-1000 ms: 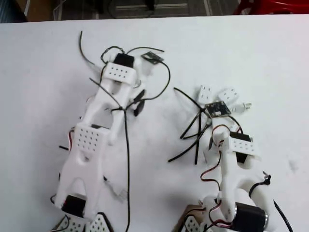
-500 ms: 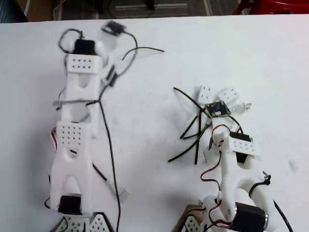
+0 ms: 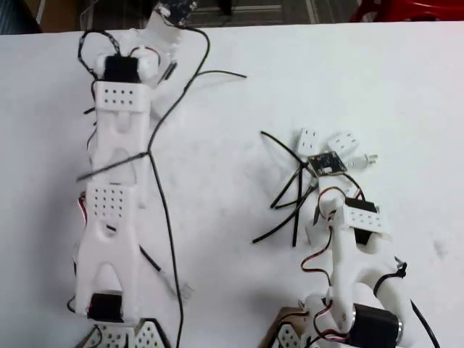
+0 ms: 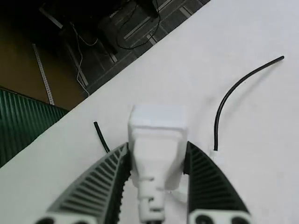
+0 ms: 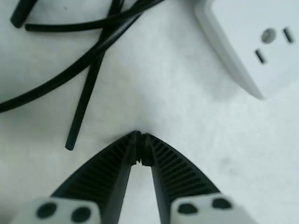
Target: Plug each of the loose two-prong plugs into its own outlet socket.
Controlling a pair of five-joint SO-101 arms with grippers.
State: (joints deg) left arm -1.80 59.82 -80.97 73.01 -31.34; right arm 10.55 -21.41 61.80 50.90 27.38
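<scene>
Plug (image 4: 158, 140): white body, pinched between the left gripper (image 4: 156, 148) fingers, which are part open and pressed on both its flanks. It sits at the far left edge of the table (image 3: 377, 80), well apart from socket A (image 3: 309, 141) and socket B (image 3: 343, 145), which lie side by side mid-right.

Right gripper (image 5: 140, 140): fingers closed tip to tip and holding nothing, low over the table just beside the black cables (image 5: 88, 51), with a socket face near.

Step in hand, as I judge it, is carrying the plug to a socket. Bring it over above the cable tangle, square the prongs to the slots, then push straight. The socket looks light and will likely slide, so brace it with the right arm.

Unclear:
- Prongs are hidden, so I can't tell which way the plug faces.
- Can't tell which socket the right wrist view shows.
- The grip is hard to make out from the high view.
</scene>
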